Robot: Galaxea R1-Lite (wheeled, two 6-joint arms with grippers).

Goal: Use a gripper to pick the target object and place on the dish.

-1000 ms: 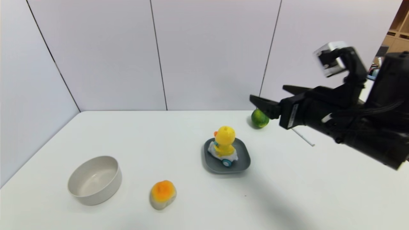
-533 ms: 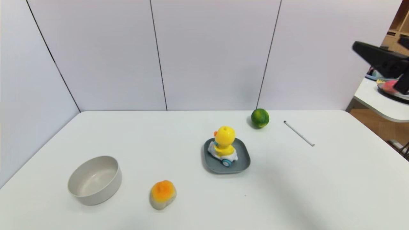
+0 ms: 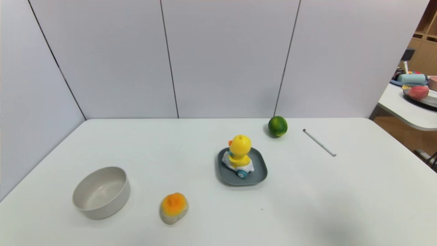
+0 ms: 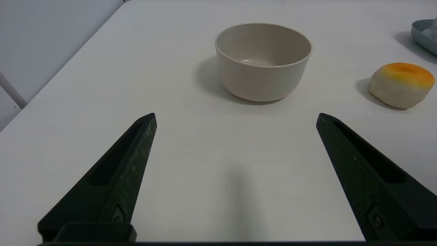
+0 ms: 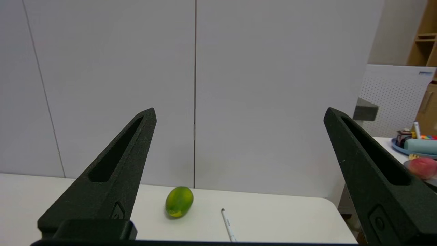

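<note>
The yellow toy duck (image 3: 239, 152), on its white base with blue wheels, stands upright on the grey-blue dish (image 3: 259, 172) in the middle of the table. Neither arm shows in the head view. My right gripper (image 5: 239, 112) is open and empty, held above the table's near right part and facing the back wall. My left gripper (image 4: 235, 118) is open and empty too, low over the table's near left part, short of the bowl. An edge of the dish (image 4: 425, 34) shows in the left wrist view.
A beige bowl (image 3: 101, 192) (image 4: 263, 61) sits front left, with an orange-grey lump (image 3: 174, 207) (image 4: 399, 84) beside it. A green ball (image 3: 277, 126) (image 5: 179, 201) and a white pen (image 3: 319, 142) (image 5: 228, 225) lie at the back right. A side table (image 3: 406, 106) stands further right.
The right arm has drawn back from over the table's right side and left the head view. The duck stays on the dish.
</note>
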